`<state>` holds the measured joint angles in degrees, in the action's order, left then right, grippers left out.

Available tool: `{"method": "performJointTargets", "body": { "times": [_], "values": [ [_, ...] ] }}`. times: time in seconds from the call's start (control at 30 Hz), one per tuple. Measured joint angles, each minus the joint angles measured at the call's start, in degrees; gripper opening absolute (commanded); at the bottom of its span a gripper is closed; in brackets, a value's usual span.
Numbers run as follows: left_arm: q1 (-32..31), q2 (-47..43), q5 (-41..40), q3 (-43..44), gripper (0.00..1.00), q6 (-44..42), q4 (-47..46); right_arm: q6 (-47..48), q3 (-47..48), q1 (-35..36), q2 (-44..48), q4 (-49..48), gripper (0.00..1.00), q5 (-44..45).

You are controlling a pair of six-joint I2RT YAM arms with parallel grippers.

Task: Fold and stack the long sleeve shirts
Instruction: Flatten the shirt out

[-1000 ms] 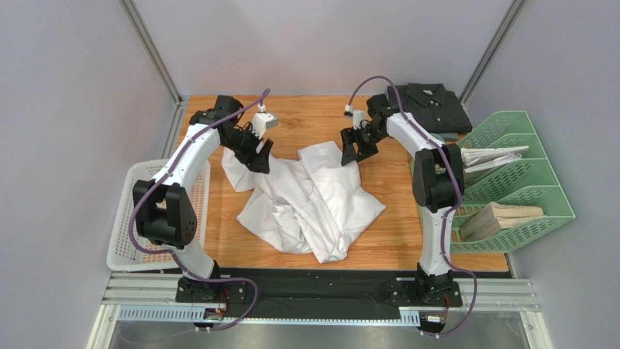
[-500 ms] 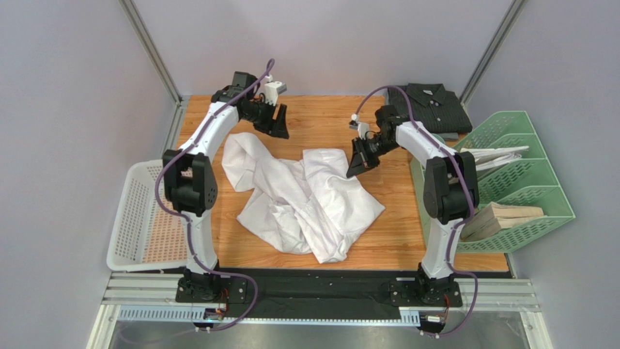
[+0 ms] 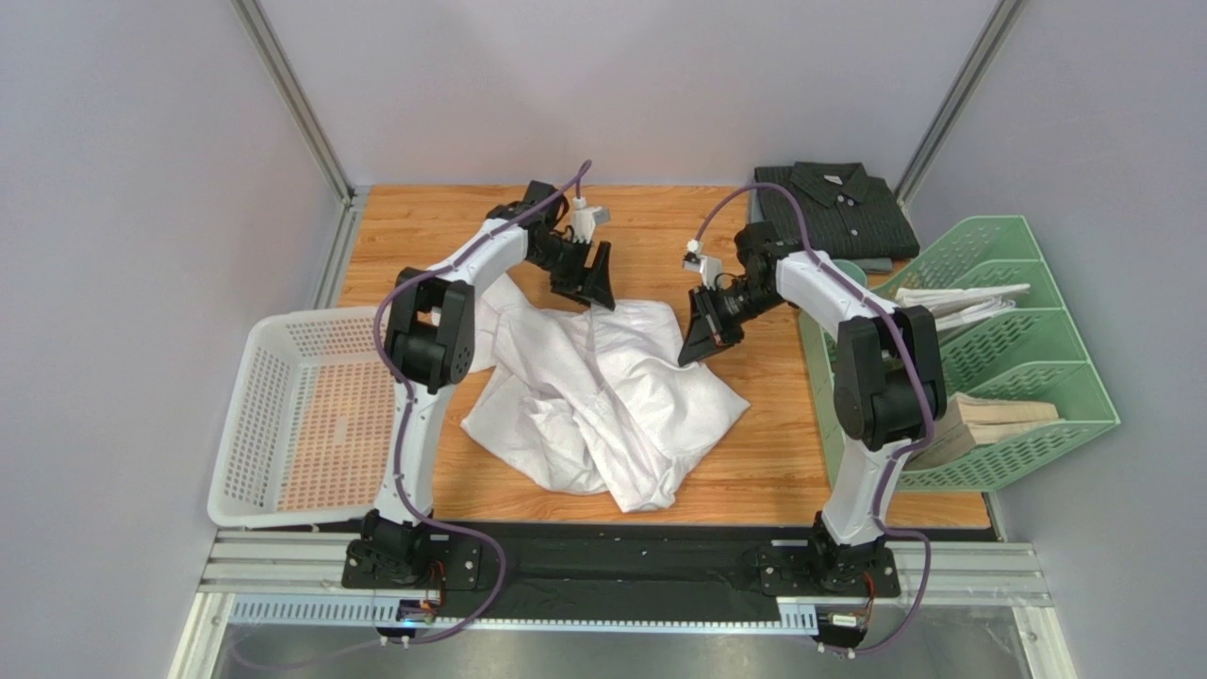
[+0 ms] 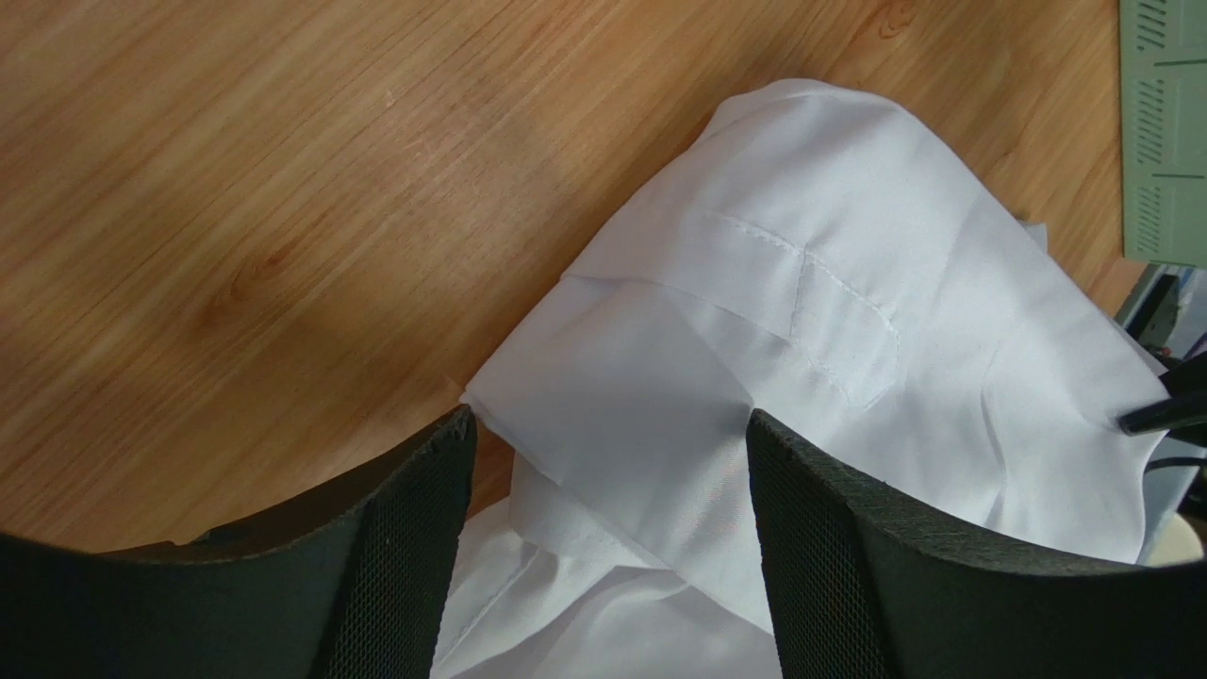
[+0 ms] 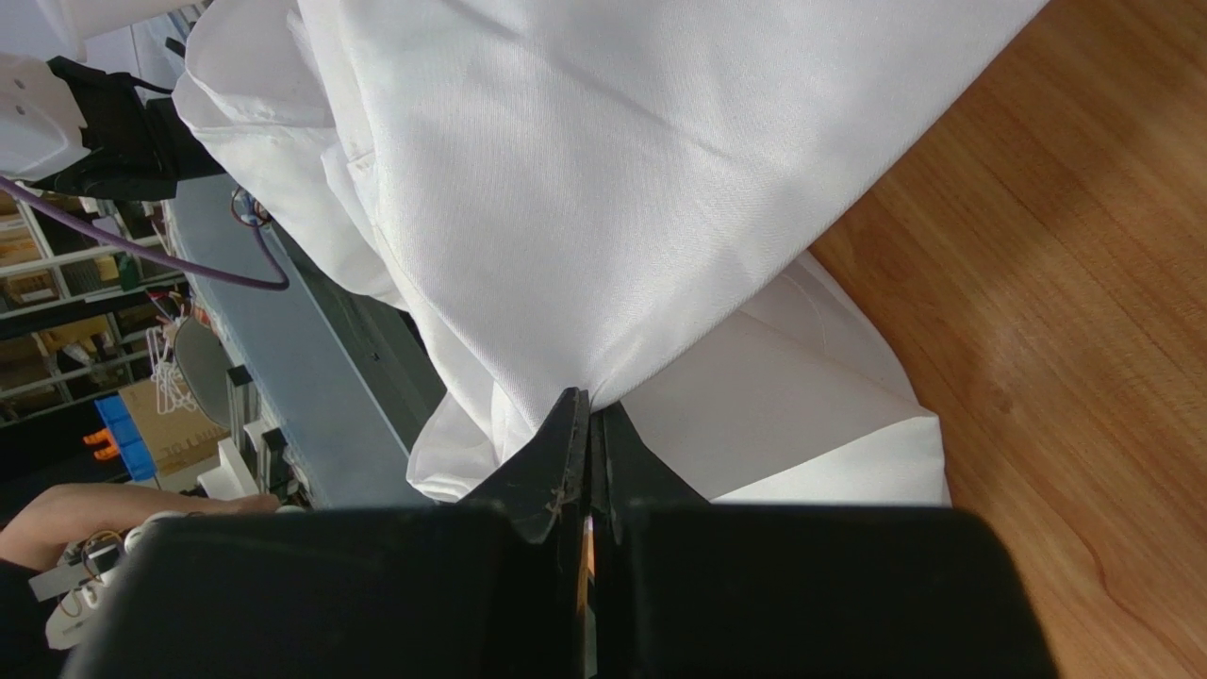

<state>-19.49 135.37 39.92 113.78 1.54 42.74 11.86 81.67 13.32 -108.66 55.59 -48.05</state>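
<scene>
We see a wooden worktop [image 3: 425, 227] carrying the whole workspace, with both arms reaching over its middle toward the far edge. The white shirt [image 3: 609, 410] lies crumpled and unfolded across the centre of the worktop, and its loose folds spread toward the near edge. A white mesh basket [image 3: 269, 425] sits off the left edge. A green tray rack [image 3: 1034, 382] stands along the right edge and holds papers and some flat brown pieces. The dark shirt [image 3: 829, 205] rests folded, collar up, at the far right corner, well apart from the white one.

We find the left gripper [image 4: 609, 432] with its jaws wide apart, poised over the far edge of the white shirt, where a stitched fold of cloth shows between the fingers [image 4: 404, 552]. It holds nothing. The right gripper [image 5: 584, 425] has its jaws pressed together on a pinch of the white shirt's right-hand side, and the cloth gathers into creases at the tips.
</scene>
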Motion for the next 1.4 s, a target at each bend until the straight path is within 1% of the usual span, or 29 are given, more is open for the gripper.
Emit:
{"method": "performJointTargets", "body": {
  "times": [0.1,0.17,0.2,0.27,0.3,0.37,0.4,0.57,0.63,0.7,0.83,0.9,0.97,1.07,1.1,1.17,1.2,1.27,1.37,1.4],
  "values": [
    [-0.13,1.05,0.66,0.42,0.71,1.31,-0.57,0.20,-0.76,0.00,0.02,0.02,0.00,0.00],
    [-0.11,1.90,1.86,1.05,0.57,2.23,-0.79,0.26,-1.11,0.02,0.02,0.09,0.00,0.00],
    [-0.02,2.29,2.86,1.18,0.43,2.75,-1.25,0.31,-1.22,0.02,0.02,0.07,0.00,0.02],
    [0.09,2.60,5.90,1.18,0.33,3.87,-2.21,0.42,-1.25,0.02,0.02,0.07,0.00,0.02],
    [0.13,2.62,7.17,1.18,0.21,4.39,-2.89,0.44,-1.25,0.02,0.02,0.04,0.00,0.02],
    [0.24,2.40,10.12,1.05,0.09,5.62,-5.44,0.42,-1.25,0.02,0.02,0.04,0.00,0.04],
    [0.24,2.19,11.21,0.81,0.00,6.16,-7.02,0.42,-1.22,0.02,0.02,0.02,0.00,0.04],
    [0.09,-1.38,14.78,0.22,0.00,8.35,-12.24,0.39,-1.20,0.02,0.02,-0.15,0.00,0.68],
    [-0.04,-3.91,15.34,0.22,0.02,8.41,-13.05,0.39,-1.14,0.02,0.02,-0.17,0.00,1.05],
    [-0.04,-6.67,15.47,0.31,0.00,8.15,-13.00,0.39,-1.05,0.00,0.02,-0.17,0.00,1.05],
    [-0.04,-10.93,15.02,0.68,0.00,5.16,-10.27,0.46,-1.05,-0.11,0.15,-0.02,0.00,0.94],
    [-0.24,-13.49,15.10,-2.49,0.00,2.43,-9.27,0.81,-1.09,-0.20,0.76,0.39,0.00,0.85],
    [-0.44,-17.64,14.95,-9.64,0.00,-2.47,-7.56,1.36,-2.19,-0.31,2.49,0.68,0.00,0.59],
    [-1.55,-23.74,13.14,-21.14,0.13,-10.78,-4.20,2.03,-6.67,-0.35,6.01,1.18,0.00,-0.63],
    [-2.16,-25.66,12.11,-24.96,0.27,-13.29,-3.08,2.67,-8.26,-0.33,6.71,1.66,0.00,-0.94],
    [-2.91,-28.11,10.19,-30.51,0.39,-17.53,-0.24,3.89,-10.80,-0.22,6.82,2.51,0.00,-1.33],
    [-3.04,-28.46,9.79,-31.95,0.49,-18.60,0.46,4.63,-12.11,-0.11,6.54,2.93,0.00,-1.38],
    [-2.10,-28.59,9.42,-34.38,0.51,-19.93,1.42,5.95,-13.99,0.15,5.84,4.28,0.00,-1.46],
    [1.60,-28.59,9.16,-35.78,0.53,-19.41,1.62,7.91,-14.82,1.07,4.76,5.81,0.00,-1.49],
    [2.47,-28.59,9.18,-35.71,0.64,-19.12,1.27,8.31,-15.02,1.49,4.63,6.01,0.00,-1.49]
  ]
}}
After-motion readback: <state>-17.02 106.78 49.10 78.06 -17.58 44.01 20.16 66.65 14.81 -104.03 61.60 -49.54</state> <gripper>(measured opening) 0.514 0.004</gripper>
